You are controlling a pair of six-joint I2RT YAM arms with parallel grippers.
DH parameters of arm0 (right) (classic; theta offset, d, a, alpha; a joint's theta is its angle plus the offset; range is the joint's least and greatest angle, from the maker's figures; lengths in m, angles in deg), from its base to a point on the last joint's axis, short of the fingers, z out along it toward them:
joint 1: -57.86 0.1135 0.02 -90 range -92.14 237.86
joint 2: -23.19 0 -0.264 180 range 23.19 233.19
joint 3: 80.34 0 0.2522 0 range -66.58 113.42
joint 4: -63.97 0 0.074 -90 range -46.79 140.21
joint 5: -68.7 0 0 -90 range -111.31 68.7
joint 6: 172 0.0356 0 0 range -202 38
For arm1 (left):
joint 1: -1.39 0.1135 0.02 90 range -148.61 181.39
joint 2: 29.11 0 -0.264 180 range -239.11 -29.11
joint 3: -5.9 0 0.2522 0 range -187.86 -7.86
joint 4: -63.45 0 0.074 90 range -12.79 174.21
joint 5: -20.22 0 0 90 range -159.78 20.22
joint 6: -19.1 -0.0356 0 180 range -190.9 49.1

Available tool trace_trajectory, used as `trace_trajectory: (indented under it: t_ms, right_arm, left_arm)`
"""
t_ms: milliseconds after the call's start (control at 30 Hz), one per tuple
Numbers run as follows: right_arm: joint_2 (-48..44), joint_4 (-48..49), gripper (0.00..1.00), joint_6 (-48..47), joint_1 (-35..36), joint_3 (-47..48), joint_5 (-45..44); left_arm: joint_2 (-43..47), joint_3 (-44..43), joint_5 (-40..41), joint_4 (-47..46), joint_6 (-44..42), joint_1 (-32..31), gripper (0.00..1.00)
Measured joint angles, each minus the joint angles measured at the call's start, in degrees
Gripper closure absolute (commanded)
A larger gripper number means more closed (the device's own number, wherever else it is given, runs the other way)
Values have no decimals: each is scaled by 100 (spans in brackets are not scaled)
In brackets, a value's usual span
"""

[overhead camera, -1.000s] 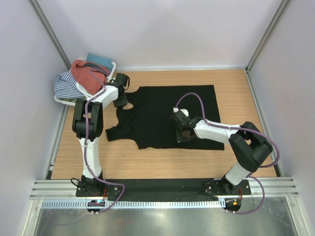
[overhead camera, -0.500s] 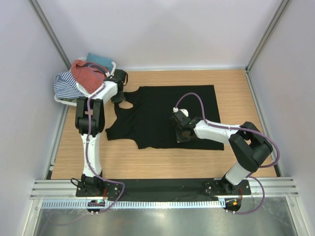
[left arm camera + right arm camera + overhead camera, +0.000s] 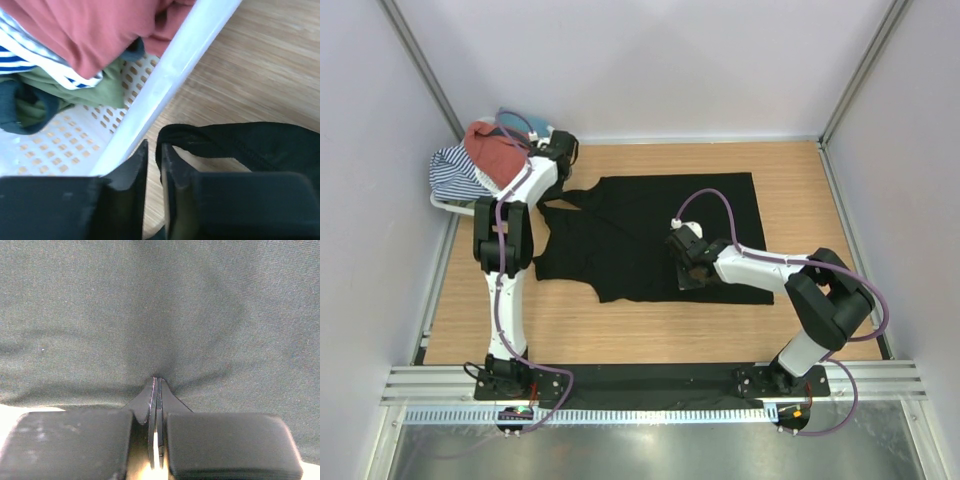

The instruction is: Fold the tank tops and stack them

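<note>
You're dealing with a thin, floppy black tank top (image 3: 650,235) that's lying spread on the table (image 3: 800,170), so it's probably going to be sagging and sliding, not holding shape (the rust-red one (image 3: 492,148) is sitting heaped in the basket (image 3: 170,75)). Your right gripper (image 3: 156,382) is pinching a pucker mid-body, fully closed. Your left gripper (image 3: 152,152) is hovering a crack apart at the strap loop (image 3: 175,137), the strap between the fingers. I'd be grabbing straps and hem corners.
</note>
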Motion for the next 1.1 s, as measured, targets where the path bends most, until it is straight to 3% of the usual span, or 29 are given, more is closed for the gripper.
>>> trace_trajectory:
  t_ms: [133,233,467,733,900,1100]
  right_arm:
    - [-4,42,99,9,24,-11,-2]
    - [-26,61,99,24,26,-31,0]
    - [-37,-105,96,42,57,28,57]
    - [-291,-671,82,-22,94,544,55]
    - [-804,-837,78,-70,96,890,-188]
    - [-1519,-1075,72,-39,-127,649,-509]
  left_arm:
    - [-11,-199,68,98,-15,-20,38]
    - [72,-81,-33,-52,17,-24,28]
    - [691,382,-638,-310,17,-15,27]
    - [1502,750,-1207,-654,175,-431,25]
    - [2417,1766,-1429,-848,446,-890,25]
    - [3877,3567,-1526,-1104,922,-1510,25]
